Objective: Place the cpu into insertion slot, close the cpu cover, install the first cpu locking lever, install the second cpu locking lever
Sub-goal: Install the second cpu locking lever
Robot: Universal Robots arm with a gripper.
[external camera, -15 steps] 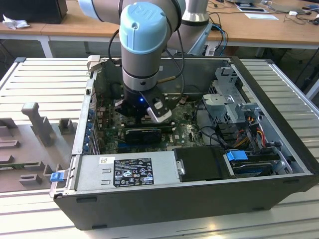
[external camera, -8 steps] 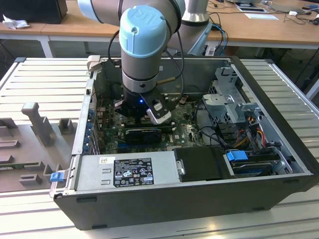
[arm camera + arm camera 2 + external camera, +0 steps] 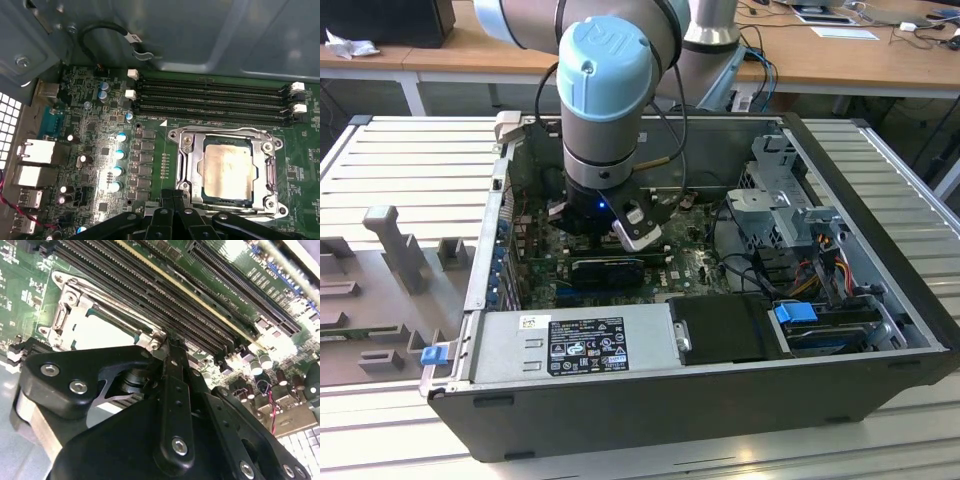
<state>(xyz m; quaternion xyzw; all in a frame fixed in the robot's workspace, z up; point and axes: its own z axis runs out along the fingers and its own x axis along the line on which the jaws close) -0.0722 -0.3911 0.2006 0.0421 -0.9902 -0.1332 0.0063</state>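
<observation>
The cpu point(image 3: 229, 171), a pale silvery-beige square, lies flat in the insertion slot point(image 3: 182, 136) on the green board. The cpu cover point(image 3: 196, 167), a grey metal frame, lies down around it, and the chip shows through its cut-out. A thin wire lever point(image 3: 220, 131) runs along one side of the cover and another point(image 3: 273, 170) along the opposite side. My gripper point(image 3: 173, 197) is shut, its black tips close to the slot's edge. The second wrist view has the gripper point(image 3: 170, 343) tip at a corner of the cover point(image 3: 67, 315). The exterior view has the gripper point(image 3: 620, 235) low inside the open computer case.
Long black memory slots point(image 3: 210, 97) run beside the socket, with blue capacitors point(image 3: 120, 152) on its other side. A grey power supply point(image 3: 570, 345), a black expansion card point(image 3: 605, 268), a metal drive cage point(image 3: 780, 200) and loose cables point(image 3: 820, 265) crowd the case.
</observation>
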